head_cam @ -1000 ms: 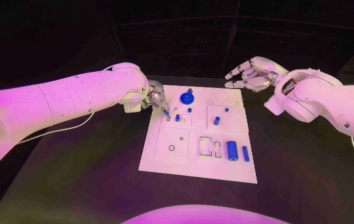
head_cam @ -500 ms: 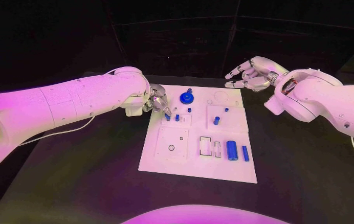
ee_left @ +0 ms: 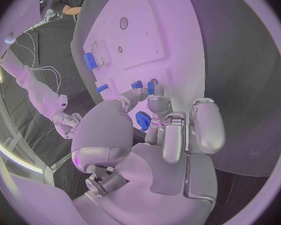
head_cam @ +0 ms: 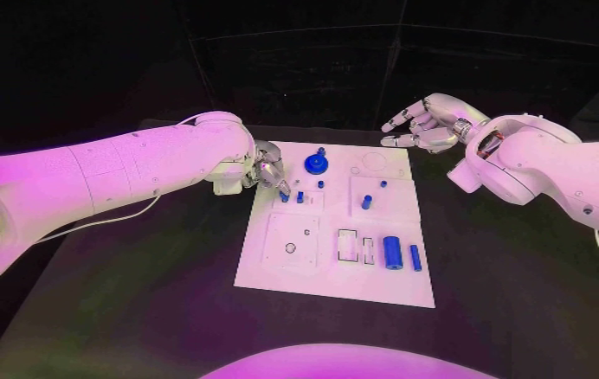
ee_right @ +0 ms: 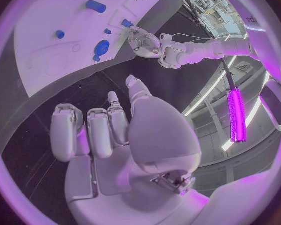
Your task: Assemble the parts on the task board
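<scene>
No writing, label, brand, number or sign can be read in these views, apart from a few partly legible letters on the robot's casing at the upper right of the right wrist view. The task board (head_cam: 327, 285) carries only plain recesses and outlines, with no lettering that can be made out, and the blue parts (head_cam: 393, 253) on it bear no marks. The casings of both hands look unmarked as well.
</scene>
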Robot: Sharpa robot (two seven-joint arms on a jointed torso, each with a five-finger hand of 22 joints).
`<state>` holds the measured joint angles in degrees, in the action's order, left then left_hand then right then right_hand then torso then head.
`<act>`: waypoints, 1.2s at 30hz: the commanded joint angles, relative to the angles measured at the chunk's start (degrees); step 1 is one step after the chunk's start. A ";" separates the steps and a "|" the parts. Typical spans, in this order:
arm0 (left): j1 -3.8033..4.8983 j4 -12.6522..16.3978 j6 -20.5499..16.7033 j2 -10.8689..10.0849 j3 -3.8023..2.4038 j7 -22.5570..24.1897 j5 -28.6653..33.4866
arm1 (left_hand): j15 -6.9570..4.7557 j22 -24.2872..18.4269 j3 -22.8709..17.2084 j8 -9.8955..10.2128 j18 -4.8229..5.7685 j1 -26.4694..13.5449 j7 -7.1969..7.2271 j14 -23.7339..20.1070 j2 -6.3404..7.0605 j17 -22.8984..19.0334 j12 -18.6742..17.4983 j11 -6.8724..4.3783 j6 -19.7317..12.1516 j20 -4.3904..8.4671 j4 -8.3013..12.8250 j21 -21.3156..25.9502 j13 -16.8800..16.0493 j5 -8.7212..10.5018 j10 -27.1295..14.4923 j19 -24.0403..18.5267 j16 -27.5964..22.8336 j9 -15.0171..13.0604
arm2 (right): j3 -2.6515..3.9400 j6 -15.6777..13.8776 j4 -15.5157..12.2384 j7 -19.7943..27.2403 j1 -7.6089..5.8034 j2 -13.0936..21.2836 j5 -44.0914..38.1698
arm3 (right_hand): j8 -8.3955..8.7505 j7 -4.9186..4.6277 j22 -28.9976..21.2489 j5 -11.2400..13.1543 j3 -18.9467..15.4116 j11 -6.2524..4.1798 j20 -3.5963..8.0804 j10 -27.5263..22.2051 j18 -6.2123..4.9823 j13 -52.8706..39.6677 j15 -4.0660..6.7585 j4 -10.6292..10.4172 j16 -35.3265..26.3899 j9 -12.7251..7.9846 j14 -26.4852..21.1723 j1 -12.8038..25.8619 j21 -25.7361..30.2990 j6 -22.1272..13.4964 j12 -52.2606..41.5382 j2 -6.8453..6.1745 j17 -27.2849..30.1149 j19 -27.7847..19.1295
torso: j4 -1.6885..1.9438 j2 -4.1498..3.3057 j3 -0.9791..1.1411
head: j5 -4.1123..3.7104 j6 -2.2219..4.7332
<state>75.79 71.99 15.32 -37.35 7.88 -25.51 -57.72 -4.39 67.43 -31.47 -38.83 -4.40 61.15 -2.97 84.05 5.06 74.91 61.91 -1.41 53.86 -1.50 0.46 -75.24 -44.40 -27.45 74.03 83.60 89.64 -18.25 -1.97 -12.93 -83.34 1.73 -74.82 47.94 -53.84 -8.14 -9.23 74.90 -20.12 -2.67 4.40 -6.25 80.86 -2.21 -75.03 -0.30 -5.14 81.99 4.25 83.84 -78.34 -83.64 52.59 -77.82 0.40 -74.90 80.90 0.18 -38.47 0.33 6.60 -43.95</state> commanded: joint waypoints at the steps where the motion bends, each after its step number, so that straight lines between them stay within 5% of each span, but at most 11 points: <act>1: -0.05 0.23 0.74 -0.18 0.06 -0.64 -1.30 | -0.38 -0.05 -7.96 -0.17 -0.08 0.55 -0.04 5.95 -0.05 15.09 0.12 -0.07 0.31 0.06 7.89 -0.14 0.05 -0.38 0.27 0.20 0.36 -0.08 | 0.03 0.39 0.02 0.28 -0.10 -0.03 -0.16 | -0.20 -0.02 2.66 -0.21 -0.29 -0.20 -0.08 -0.20 -0.88 -2.30 0.38 -0.07 -0.18 -0.07 2.98 -0.36 0.36 0.24 0.12 0.33 -0.59 -0.38 | 0.06 0.02 0.01 | -0.01 -0.03; 36: -0.05 0.21 2.25 0.61 0.06 -1.70 -2.15 | -0.61 0.47 -5.53 -0.75 0.00 -0.73 0.59 5.95 0.68 15.09 0.93 -0.49 1.24 0.23 6.45 -0.40 -1.39 -0.79 1.47 0.28 0.36 -0.35 | 0.03 0.36 0.02 0.23 -0.10 -0.16 -0.16 | -0.21 -0.02 2.69 -0.25 -0.30 -0.20 -0.08 -0.17 -0.87 -2.35 0.38 -0.08 -0.18 -0.08 2.99 -0.36 0.34 0.23 0.08 0.35 -0.61 -0.35 | -0.04 0.02 0.09 | 0.24 -0.33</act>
<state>75.76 72.18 16.03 -36.89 7.91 -26.80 -59.57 -4.60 67.85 -31.23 -39.36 -4.40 60.73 -2.38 83.84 5.48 74.91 62.63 -1.96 54.90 -1.50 0.71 -75.39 -45.74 -28.14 75.17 83.60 89.64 -18.53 -1.97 -12.81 -83.25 1.74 -74.81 47.78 -53.90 -8.14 -9.23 74.90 -20.12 -2.67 4.40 -6.25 80.86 -2.21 -75.03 -0.30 -5.14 81.99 4.25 83.84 -78.34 -83.64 52.59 -77.82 0.40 -74.90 80.90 0.18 -38.45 0.40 6.82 -44.25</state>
